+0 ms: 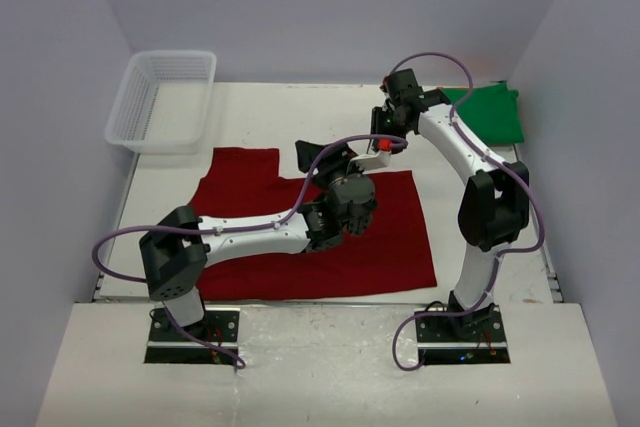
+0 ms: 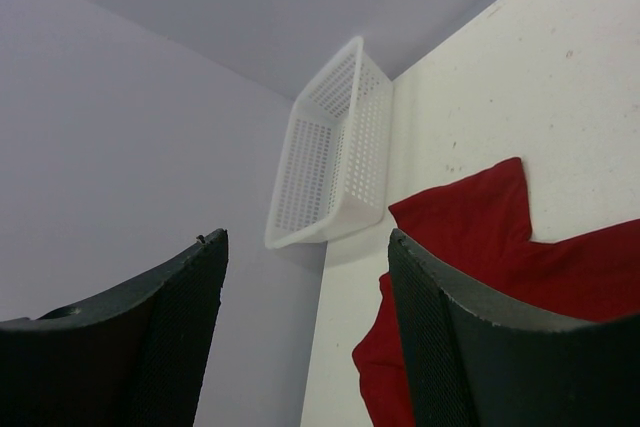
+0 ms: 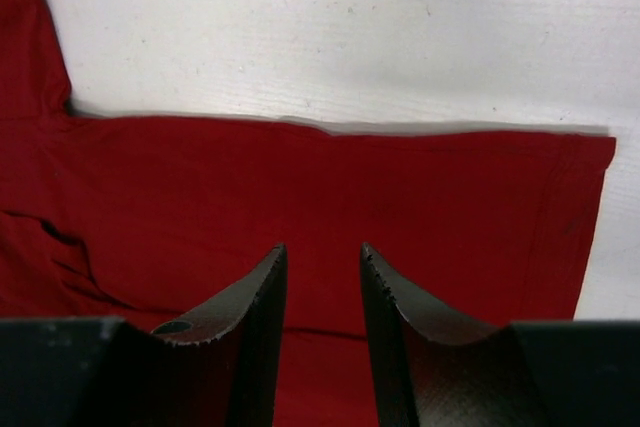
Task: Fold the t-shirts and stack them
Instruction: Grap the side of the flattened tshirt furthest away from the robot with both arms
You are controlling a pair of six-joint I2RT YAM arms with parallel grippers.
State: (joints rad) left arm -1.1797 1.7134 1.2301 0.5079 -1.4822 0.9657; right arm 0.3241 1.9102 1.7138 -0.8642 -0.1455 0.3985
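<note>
The limp, light dark red t-shirt probably pinches best along its 12 o'clock edge; left end effector spread, right end effector narrowly parted, both empty.

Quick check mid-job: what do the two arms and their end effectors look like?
The left arm and right arm have white links, black joints and a looping purple cable each. The left end effector and right end effector each have two black curved fingers with textured inner faces. A red part sits by the right wrist.
</note>
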